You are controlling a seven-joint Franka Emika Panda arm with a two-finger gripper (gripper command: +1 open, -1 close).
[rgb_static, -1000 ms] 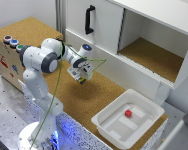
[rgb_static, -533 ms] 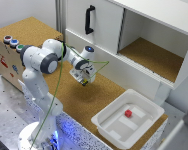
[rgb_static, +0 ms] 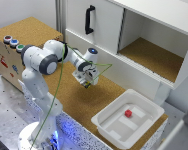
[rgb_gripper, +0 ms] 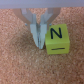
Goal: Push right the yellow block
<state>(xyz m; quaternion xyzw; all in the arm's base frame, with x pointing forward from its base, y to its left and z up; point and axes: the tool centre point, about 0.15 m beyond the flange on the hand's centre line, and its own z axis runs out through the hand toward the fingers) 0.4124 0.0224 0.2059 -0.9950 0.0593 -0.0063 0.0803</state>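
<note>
The yellow block [rgb_gripper: 56,41] is a bright yellow cube with a black N on its top face. It lies on the cork surface and shows clearly only in the wrist view. My gripper [rgb_gripper: 40,45] stands right beside it with its fingers [rgb_gripper: 34,33] pressed together and nothing between them; the fingertips touch or nearly touch the block's side. In the exterior view my gripper [rgb_static: 87,81] is low over the cork in front of the cabinet, and it hides the block there.
A white tray [rgb_static: 106,121] on the exterior view's right holds a small red cube [rgb_static: 128,113]. A white cabinet with a black handle [rgb_static: 88,19] and an open compartment [rgb_static: 154,57] stands behind. A box with coloured buttons [rgb_static: 11,42] is on the exterior view's left.
My gripper has shifted slightly toward the exterior view's right and sits a little lower over the cork. The yellow block has moved along with it; nothing else has moved.
</note>
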